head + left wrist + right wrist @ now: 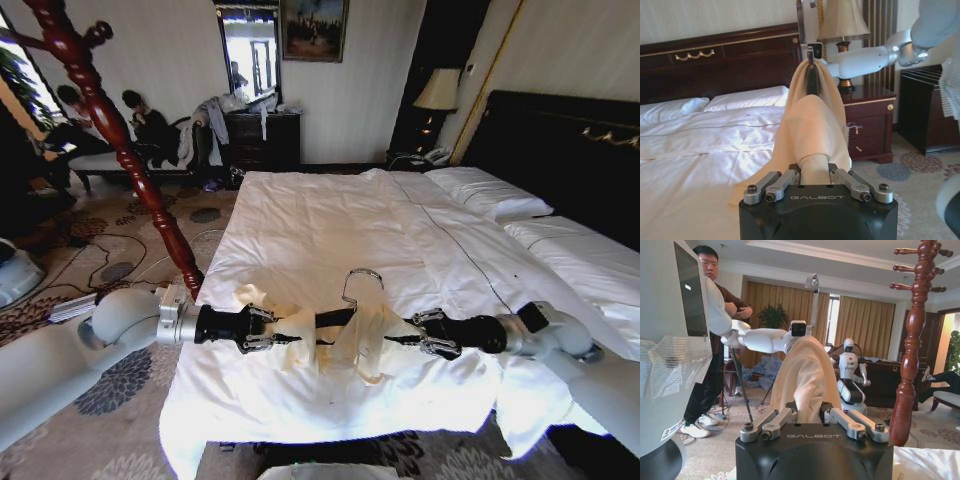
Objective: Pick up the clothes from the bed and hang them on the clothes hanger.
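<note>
Clothes (360,335) draped on hanger (335,318), held above bed (330,230) btwn both arms. Left gripper (268,330) & right gripper (425,335) each clamp a fabric-covered hanger end. Risk imo: thin cloth slides off if either pulls unevenly.

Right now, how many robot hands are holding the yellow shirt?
2. The left gripper is shut on one end of the clothes, and the right gripper is shut on the other end, holding them above the bed, draped over the clothes hanger.
</note>
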Robot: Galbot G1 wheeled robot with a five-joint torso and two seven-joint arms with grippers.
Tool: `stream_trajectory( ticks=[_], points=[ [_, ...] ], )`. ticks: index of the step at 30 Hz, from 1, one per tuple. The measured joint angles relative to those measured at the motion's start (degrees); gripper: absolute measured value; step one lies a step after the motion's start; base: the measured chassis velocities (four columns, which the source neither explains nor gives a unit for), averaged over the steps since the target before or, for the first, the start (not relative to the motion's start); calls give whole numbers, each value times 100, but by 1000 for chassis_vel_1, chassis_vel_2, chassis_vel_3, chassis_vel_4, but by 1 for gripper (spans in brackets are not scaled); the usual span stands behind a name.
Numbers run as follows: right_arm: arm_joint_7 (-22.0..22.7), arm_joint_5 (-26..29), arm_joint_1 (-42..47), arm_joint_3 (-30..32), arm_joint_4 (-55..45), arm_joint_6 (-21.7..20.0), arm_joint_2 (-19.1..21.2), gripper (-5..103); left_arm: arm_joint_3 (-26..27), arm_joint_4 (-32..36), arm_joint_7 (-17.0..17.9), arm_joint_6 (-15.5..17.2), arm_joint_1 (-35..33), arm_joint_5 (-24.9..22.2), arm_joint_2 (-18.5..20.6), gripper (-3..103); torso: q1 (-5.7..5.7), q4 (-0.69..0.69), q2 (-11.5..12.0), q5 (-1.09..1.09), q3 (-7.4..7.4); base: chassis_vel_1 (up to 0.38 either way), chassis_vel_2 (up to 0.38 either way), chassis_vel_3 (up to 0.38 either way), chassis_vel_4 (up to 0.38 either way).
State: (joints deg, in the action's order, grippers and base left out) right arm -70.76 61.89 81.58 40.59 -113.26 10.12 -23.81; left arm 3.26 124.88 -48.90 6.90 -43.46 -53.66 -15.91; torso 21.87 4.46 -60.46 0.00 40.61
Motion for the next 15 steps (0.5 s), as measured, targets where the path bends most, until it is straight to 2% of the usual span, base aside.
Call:
stream_trajectory(
  ticks=[6,7,8,10,13,15],
  points=[
    [162,34,12,11,-85,103,-1,16,56,29,-205,28,-4,-6,81,19,0,0,0,1,0,0,0,0,0],
    [183,53,13,15,-90,114,0,21,64,33,-232,32,-5,-8,87,19,0,0,0,0,0,0,0,0,0],
    [183,53,13,15,-90,114,0,21,64,33,-232,32,-5,-8,87,19,0,0,0,0,0,0,0,0,0],
    [207,93,18,22,-106,129,0,32,75,33,-265,51,-5,-10,91,19,0,0,0,0,0,0,0,0,0],
    [225,113,28,33,-120,136,0,37,77,26,-282,67,-9,-9,92,19,0,0,0,0,0,0,0,0,0],
    [234,128,41,49,-133,151,-3,48,79,6,-288,81,-18,-3,86,19,0,0,0,0,0,0,0,0,0]
  ],
)
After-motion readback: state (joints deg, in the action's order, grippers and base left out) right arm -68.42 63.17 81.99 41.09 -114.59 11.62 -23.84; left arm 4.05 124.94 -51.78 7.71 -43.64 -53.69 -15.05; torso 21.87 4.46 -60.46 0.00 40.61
